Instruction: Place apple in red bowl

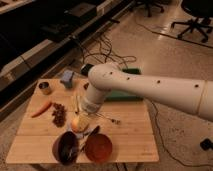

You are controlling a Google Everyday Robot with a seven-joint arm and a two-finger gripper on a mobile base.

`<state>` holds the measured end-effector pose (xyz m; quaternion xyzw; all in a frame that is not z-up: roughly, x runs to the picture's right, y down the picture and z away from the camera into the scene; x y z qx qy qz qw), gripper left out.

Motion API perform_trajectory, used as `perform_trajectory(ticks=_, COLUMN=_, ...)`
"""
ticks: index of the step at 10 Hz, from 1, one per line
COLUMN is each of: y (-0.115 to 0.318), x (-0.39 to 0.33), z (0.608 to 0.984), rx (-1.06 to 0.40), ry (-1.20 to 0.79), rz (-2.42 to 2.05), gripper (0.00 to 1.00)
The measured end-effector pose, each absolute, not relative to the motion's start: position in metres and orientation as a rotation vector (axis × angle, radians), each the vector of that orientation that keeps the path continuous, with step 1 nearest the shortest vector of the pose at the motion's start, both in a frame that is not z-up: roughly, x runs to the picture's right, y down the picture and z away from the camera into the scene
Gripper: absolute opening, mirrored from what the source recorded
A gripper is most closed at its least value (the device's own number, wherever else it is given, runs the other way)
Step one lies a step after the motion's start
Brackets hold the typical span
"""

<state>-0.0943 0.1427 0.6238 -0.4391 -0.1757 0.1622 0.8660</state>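
Observation:
The apple [77,123], small, round and orange, shows below the end of my gripper [85,128], just behind the two bowls near the table's front edge. The red bowl [98,147] is a shallow rust-coloured bowl a little in front and to the right of the apple. My white arm reaches in from the right and bends down over the middle of the table. Whether the apple rests on the wood or is lifted I cannot tell.
A dark brown-purple bowl [66,146] stands just to the left of the red bowl. An orange carrot [41,108] and a dark cluster [59,114] lie at the left. A metal can [45,88], a blue object [67,77] and a green pad [123,94] sit at the back of the wooden table [130,135].

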Motion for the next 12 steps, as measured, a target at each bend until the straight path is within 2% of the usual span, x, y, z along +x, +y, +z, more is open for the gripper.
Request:
perform_trajectory(ticks=2, y=0.164, x=-0.087, z=0.608, rx=-0.993, ry=-0.366, rz=0.35, gripper=0.0)
perform_trajectory(ticks=5, y=0.182, x=-0.065, z=0.581, rx=-1.056, ry=-0.208, rz=0.316, gripper=0.0)
perform_trajectory(ticks=10, y=0.193, x=-0.016, z=0.579, rx=-1.073, ry=0.013, rz=0.393, gripper=0.0)
perform_trajectory(ticks=12, y=0.197, x=-0.007, z=0.587, rx=-1.078, ry=0.045, rz=0.417, gripper=0.0)
